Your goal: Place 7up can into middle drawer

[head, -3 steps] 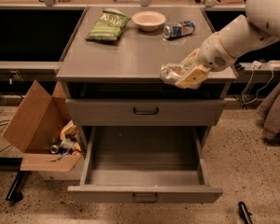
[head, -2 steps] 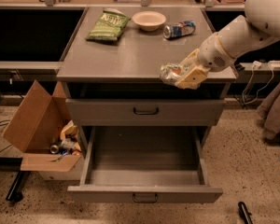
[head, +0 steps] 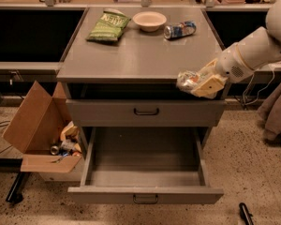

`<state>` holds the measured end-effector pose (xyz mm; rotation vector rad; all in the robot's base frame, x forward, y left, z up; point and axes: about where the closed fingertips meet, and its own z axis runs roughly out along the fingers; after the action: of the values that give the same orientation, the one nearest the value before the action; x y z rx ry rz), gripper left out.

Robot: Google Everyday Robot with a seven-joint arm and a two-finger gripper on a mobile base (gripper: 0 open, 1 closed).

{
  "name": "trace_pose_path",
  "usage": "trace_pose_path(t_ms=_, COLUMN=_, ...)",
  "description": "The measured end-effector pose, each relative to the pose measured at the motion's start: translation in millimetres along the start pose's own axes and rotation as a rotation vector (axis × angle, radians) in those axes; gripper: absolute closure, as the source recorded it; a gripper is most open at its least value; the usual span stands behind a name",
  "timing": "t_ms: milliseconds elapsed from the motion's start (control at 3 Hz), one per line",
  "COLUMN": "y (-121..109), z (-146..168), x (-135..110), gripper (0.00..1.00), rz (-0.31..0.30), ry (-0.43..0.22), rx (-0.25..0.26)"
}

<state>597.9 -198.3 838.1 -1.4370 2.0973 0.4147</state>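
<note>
now the gripper (head: pixel 198 84), fingers (head: pixel 210 85) closed around the 7up can (head: pixel 187 78), hangs by the tabletop (head: pixel 140 55) edge, the open middle drawer (head: pixel 145 172) below not yet filled.

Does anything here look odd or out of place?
Two things: the blue, white and red can lies on its side beside the bowl, and the 7up can in the gripper at the cabinet top's front edge looks dented.

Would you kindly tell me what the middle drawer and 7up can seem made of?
The middle drawer: probably painted grey metal, matte, thin flat walls. 7up can: thin aluminium, shiny and dented, held by the gripper at the cabinet's front-right edge.
</note>
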Motion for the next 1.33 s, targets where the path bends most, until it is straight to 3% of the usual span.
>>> trace_pose_path(t_ms=667, y=20, z=-1, x=73, gripper=1.0, rz=0.133, ry=0.051, rx=0.036)
trace_pose_path(t_ms=1000, y=37, z=22, x=106, gripper=1.0, rz=0.183, ry=0.065, rx=-0.01)
trace_pose_path(t_ms=1333, y=38, z=24, x=106, gripper=1.0, rz=0.183, ry=0.066, rx=-0.013)
